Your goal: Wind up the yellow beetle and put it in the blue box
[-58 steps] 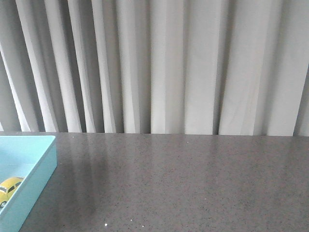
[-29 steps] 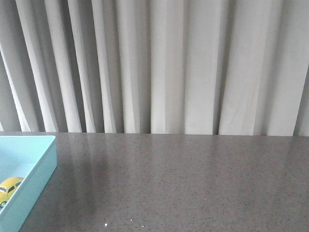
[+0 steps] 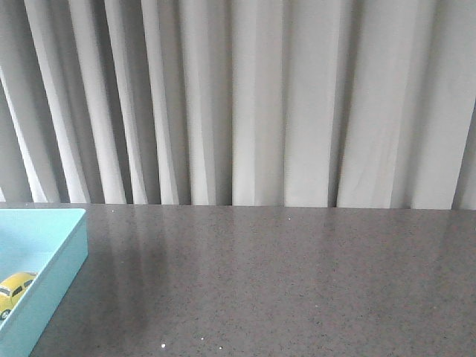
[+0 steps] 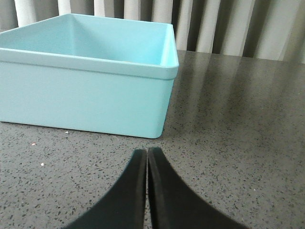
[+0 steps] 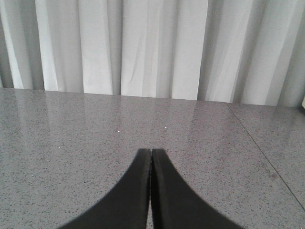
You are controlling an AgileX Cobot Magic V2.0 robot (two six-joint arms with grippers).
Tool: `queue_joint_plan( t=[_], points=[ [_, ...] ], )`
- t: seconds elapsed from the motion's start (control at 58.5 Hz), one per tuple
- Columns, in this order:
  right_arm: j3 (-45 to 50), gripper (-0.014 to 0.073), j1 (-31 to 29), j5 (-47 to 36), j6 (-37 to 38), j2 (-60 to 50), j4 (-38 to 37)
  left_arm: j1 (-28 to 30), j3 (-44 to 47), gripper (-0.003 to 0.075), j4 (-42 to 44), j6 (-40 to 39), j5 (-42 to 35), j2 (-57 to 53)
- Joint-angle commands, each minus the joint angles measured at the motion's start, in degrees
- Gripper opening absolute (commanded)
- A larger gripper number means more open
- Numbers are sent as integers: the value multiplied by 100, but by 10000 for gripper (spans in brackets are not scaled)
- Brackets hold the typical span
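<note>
The yellow beetle (image 3: 13,287) sits inside the blue box (image 3: 63,268); storing looks complete. Left gripper (image 4: 147,157) and right gripper (image 5: 151,157) are pressed together, empty, likely just resting.

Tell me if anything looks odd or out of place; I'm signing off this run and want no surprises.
Nothing stands out. The yellow beetle sits upright inside the blue box, which rests flat on the table. The left gripper and right gripper are both shut with empty fingers, off the box. No spill or damage shows.
</note>
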Motion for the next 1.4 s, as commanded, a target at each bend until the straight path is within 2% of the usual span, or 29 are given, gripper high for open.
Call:
queue_joint_plan(
  t=[0.0,0.616,0.975,1.163,1.386],
  points=[
    [-128,-7,-29,-425,-12,124,-138,-30,-48,-6,-35,-50,-357,-96],
    [41,-7,-18,-554,-12,131,-138,-30,-48,-6,-35,-50,-357,-96],
    [2554,-7,-18,-2169,-12,120,-12,-30,-48,-6,-35,-50,-357,-96],
    [3680,-7,-18,-3346,-7,-172,32,-30,-48,-6,-35,-50,-357,-96],
    [3668,-7,-26,-3123,9,-806,152,-30,-48,-6,-35,-50,-357,-96]
  ],
)
